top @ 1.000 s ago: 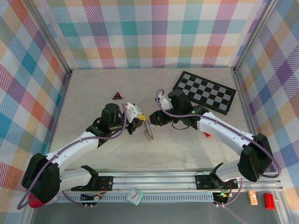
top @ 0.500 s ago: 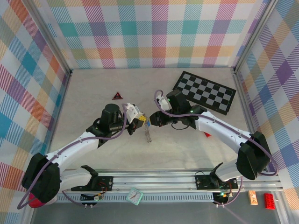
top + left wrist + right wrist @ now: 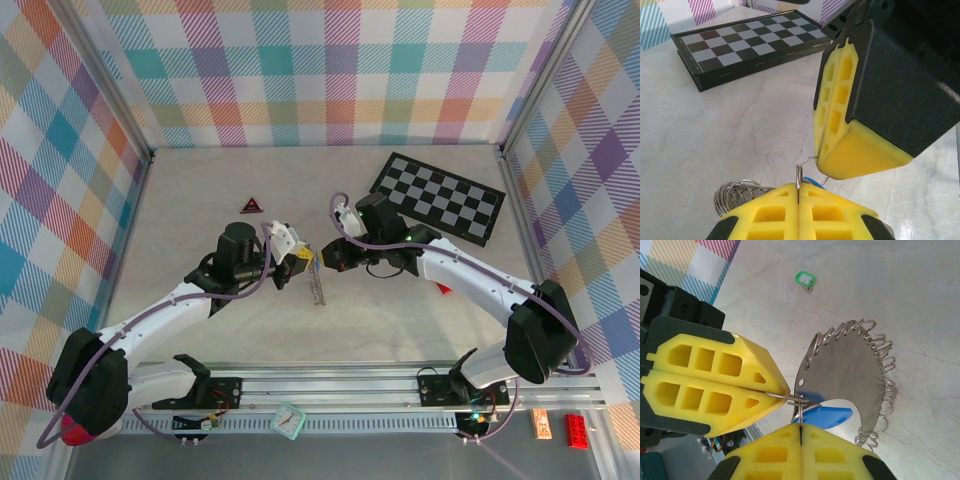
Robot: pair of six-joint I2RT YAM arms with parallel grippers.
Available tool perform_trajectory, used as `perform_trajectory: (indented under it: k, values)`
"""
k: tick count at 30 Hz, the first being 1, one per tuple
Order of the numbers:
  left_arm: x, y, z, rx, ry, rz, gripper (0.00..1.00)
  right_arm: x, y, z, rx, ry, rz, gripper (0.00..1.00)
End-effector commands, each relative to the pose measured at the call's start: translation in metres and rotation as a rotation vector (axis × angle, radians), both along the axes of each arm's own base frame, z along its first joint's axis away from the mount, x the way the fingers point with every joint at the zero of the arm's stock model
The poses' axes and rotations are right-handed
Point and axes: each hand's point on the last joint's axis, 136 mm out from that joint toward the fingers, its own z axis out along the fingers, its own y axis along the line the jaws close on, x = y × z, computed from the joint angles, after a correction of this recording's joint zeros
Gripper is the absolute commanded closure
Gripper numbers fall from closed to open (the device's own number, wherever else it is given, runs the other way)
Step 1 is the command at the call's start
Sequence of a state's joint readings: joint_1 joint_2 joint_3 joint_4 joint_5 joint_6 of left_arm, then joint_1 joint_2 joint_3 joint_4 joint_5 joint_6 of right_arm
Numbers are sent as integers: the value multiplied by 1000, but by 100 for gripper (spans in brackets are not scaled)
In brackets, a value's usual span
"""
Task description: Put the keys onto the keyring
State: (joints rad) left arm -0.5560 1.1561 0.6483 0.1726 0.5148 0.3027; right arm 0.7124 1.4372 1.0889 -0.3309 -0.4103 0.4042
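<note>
The keyring (image 3: 850, 365) (image 3: 318, 288) is a flat grey metal plate fringed with small silvery wire rings, and it hangs between the two grippers. My left gripper (image 3: 799, 189) is shut on a thin ring at the plate's edge; its yellow fingers (image 3: 740, 385) come in from the left in the right wrist view. My right gripper (image 3: 800, 426) is shut on a second small ring that carries a blue key tag (image 3: 827, 415). The two rings cross where the fingertips meet. The bunched rings (image 3: 735, 192) show beside the left fingers. The right gripper's fingers (image 3: 840, 100) loom at upper right in the left wrist view.
A folded chequered board (image 3: 440, 197) lies at the back right. A small red-and-black triangle (image 3: 251, 206) lies at the back left. A green tag with a ring (image 3: 805, 279) rests on the pale table. Both grippers meet mid-table (image 3: 314, 258).
The right gripper has shut on the small ring and stayed beside the left gripper. The hanging plate has swung from broadside to nearly edge-on in the top view.
</note>
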Motion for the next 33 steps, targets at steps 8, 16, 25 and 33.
perform_trajectory:
  k: [8,16,25,33]
  values:
    - [-7,-9,17,-88,-35,-45,100,5,-1,-3,-6,-17,16,100]
    - [-6,-10,17,-122,-34,-36,100,-4,6,-10,24,25,82,100]
    - [-6,-10,18,-134,-56,-27,100,-1,1,-12,27,28,96,100]
    - [-8,-11,16,-130,-53,-42,100,2,-10,-6,-21,-193,162,100]
